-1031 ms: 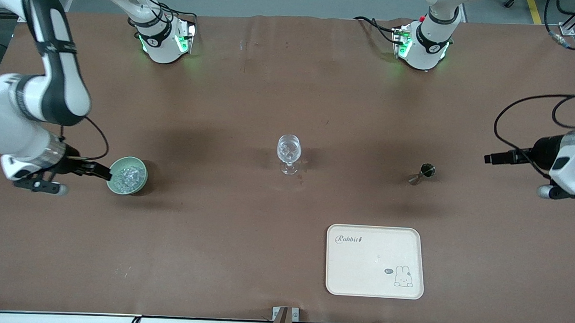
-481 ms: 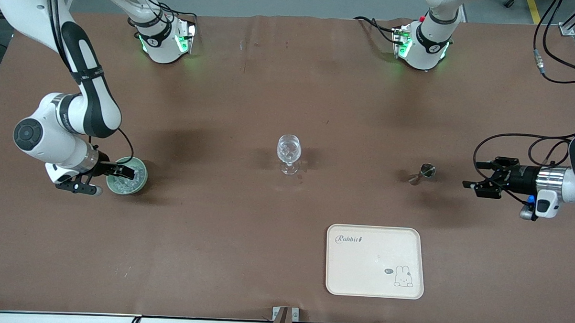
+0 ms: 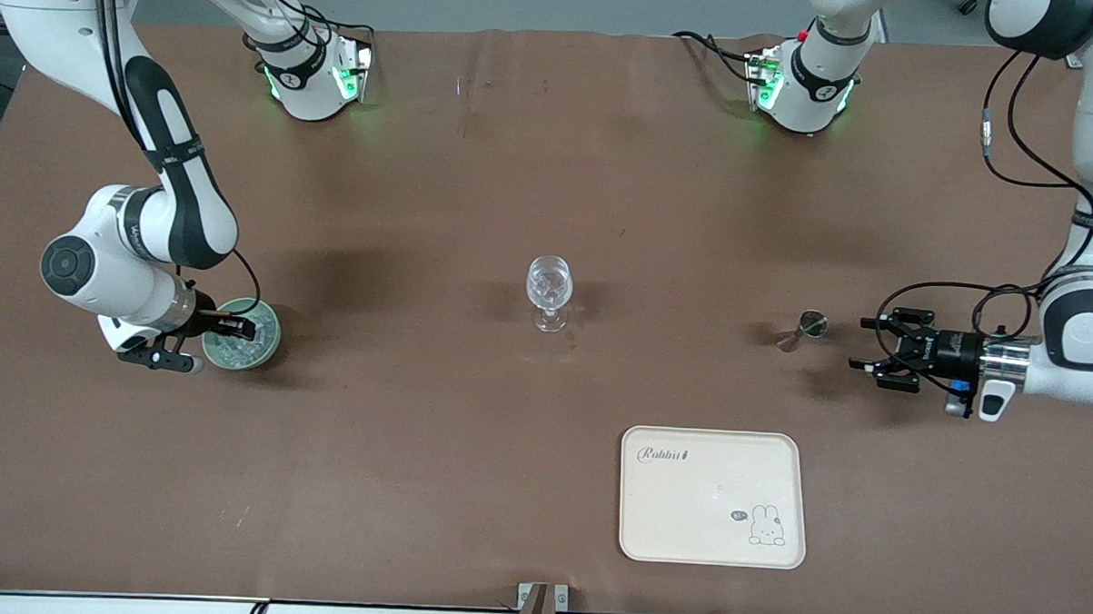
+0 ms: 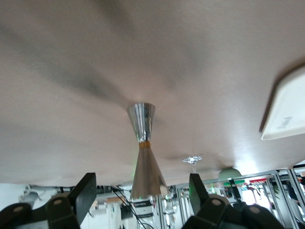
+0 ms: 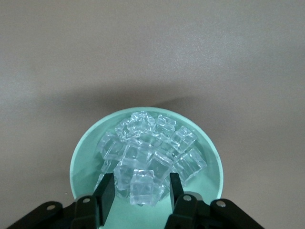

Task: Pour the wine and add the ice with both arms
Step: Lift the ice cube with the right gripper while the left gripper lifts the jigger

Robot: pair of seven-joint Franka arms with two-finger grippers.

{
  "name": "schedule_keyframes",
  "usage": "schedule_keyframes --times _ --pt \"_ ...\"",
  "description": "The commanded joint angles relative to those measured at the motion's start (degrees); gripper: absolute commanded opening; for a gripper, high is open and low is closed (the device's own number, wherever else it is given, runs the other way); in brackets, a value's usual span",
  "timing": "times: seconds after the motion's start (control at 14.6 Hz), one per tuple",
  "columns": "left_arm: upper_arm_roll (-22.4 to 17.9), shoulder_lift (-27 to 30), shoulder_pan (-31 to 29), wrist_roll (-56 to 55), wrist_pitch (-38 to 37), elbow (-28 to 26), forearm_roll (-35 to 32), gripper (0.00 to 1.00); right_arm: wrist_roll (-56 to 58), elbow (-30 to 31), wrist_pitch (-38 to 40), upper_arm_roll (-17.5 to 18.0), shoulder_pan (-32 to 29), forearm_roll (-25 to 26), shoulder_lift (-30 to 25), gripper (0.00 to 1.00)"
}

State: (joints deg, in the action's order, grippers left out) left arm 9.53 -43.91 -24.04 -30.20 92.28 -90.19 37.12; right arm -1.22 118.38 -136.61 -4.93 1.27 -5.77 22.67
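Observation:
A pale green bowl (image 3: 270,337) heaped with clear ice (image 3: 236,344) cubes sits toward the right arm's end of the table. My right gripper (image 3: 241,327) is open, down in the bowl. In the right wrist view its fingers (image 5: 106,193) straddle one ice cube (image 5: 145,187) on the heap in the bowl (image 5: 81,160), with gaps on both sides. A small steel jigger (image 3: 805,327) stands toward the left arm's end. My left gripper (image 3: 862,343) is open, level with it and just short of it; the left wrist view shows the jigger (image 4: 142,152) ahead of the gripper (image 4: 142,191).
A clear stemmed glass (image 3: 548,291) stands mid-table, with something clear in its bowl. A cream tray (image 3: 711,531) with a rabbit print lies nearer the front camera, between glass and jigger. The tray's edge (image 4: 286,112) shows in the left wrist view.
My right gripper has moved in over the bowl and lowered round an ice cube. My left gripper has swung in toward the jigger.

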Motion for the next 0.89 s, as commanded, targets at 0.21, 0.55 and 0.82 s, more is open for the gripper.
schedule_keyframes --times 0.21,0.55,0.82 --pt "0.5 -3.7 0.3 -4.5 -0.3 -0.2 3.2 0.86 1.7 1.0 -0.8 -0.1 -0.1 -1.1 -0.3 0.44" --pt "0.8 -4.8 2.0 -5.5 -0.3 -1.0 4.6 0.82 1.7 1.0 -1.3 -0.1 -0.1 -1.1 0.0 0.44" --pt "0.8 -5.5 2.2 -4.8 -0.3 -1.4 4.6 0.75 1.7 1.1 -2.2 -0.1 0.0 -1.1 0.2 0.44"
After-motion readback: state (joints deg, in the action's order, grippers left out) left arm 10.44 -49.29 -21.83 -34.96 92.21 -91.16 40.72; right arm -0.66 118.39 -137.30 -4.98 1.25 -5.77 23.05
